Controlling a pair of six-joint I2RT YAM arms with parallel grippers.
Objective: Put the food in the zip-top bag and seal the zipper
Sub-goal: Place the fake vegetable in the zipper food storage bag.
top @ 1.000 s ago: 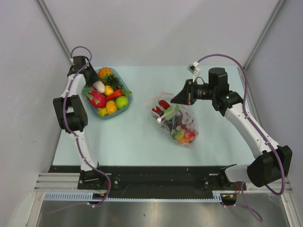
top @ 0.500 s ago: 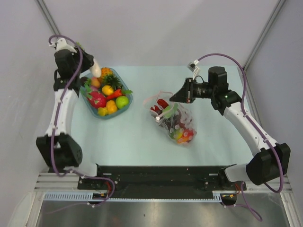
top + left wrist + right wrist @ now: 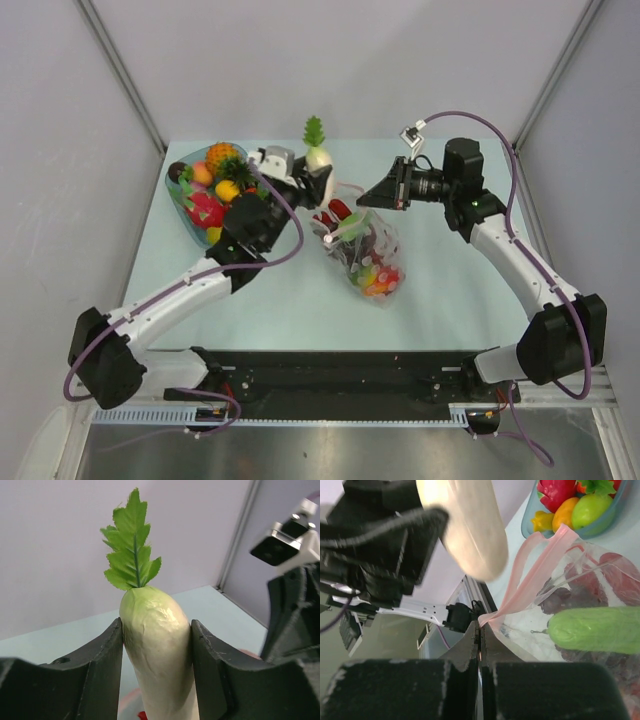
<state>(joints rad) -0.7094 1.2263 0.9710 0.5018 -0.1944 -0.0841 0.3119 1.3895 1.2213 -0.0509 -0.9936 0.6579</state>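
Left pincer [image 3: 156, 632] is pinching the white radish [image 3: 157, 650] across its thick body, the jaws part-spread to its width and the green leaf top [image 3: 131, 545] standing upright above them. It is hovering near the raised mouth of the zip-top bag [image 3: 372, 258], not yet over the opening as far as the overhead view shows. Right pincer [image 3: 481, 630] is pressed together on the pink zipper [image 3: 540, 565], lifting one lip so the mouth is gaping towards the radish. The bag is lying mid-bench [image 3: 450, 290], already carrying a green cucumber [image 3: 600, 630] and red and purple pieces; more food is waiting in the tray [image 3: 527, 529] at the far left. Handling judgement: the radish looks hard, smooth, light and tapered, so a mid-body hold suits it, never the flimsy leaf. The bag film is thin and limp and is likely sagging wherever unsupported; the stiffer zipper strip is the place to hold.
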